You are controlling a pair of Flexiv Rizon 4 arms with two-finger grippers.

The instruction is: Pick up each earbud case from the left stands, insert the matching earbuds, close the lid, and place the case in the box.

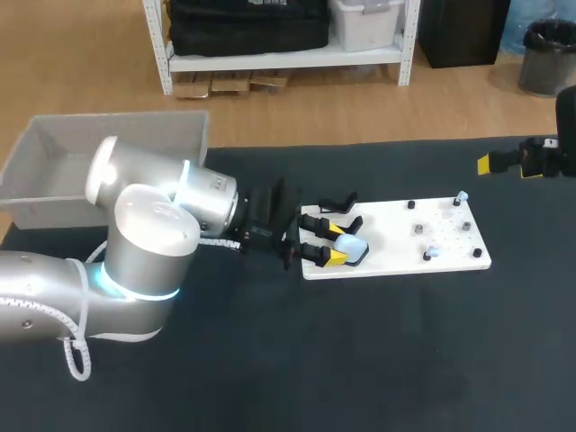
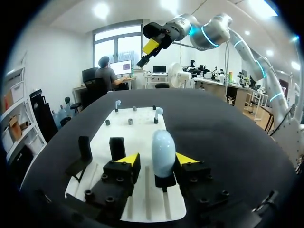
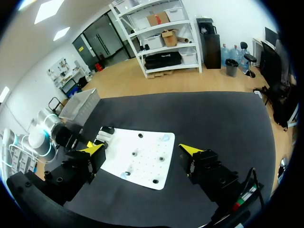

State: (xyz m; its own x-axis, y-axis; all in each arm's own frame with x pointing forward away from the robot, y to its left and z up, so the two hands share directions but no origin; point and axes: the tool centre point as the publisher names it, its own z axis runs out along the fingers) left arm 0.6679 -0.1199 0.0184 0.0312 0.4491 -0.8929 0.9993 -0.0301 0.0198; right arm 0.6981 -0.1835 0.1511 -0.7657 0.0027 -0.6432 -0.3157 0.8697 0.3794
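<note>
Left gripper (image 2: 157,158): fingers apart, straddling the pale blue egg-shaped earbud case (image 2: 163,149), upright on its black stand (image 2: 165,181) on the white board (image 2: 137,133), apparently aligned for pinching. Right gripper (image 3: 142,149): spread wide, parked clear.

Black-topped table (image 1: 378,360) taken as reference. Beyond its far edge: light wood floor (image 1: 81,63), then a white metal shelf unit (image 1: 279,56) carrying a black bag (image 1: 247,25) and a white lidded bin (image 1: 364,22), with flattened cardboard (image 1: 229,84) on the floor underneath. Past the table's far right corner: tall black cabinet (image 1: 459,31), round waste bin (image 1: 546,58) with dark liner, and, in the right wrist view, blue water bottles (image 3: 228,49) on the floor. Off the table's opposite side, left wrist view: white wall (image 2: 52,61), large window (image 2: 118,45) with daylight coming through. Above the table: white ceiling, round lights (image 2: 100,10) lit.
</note>
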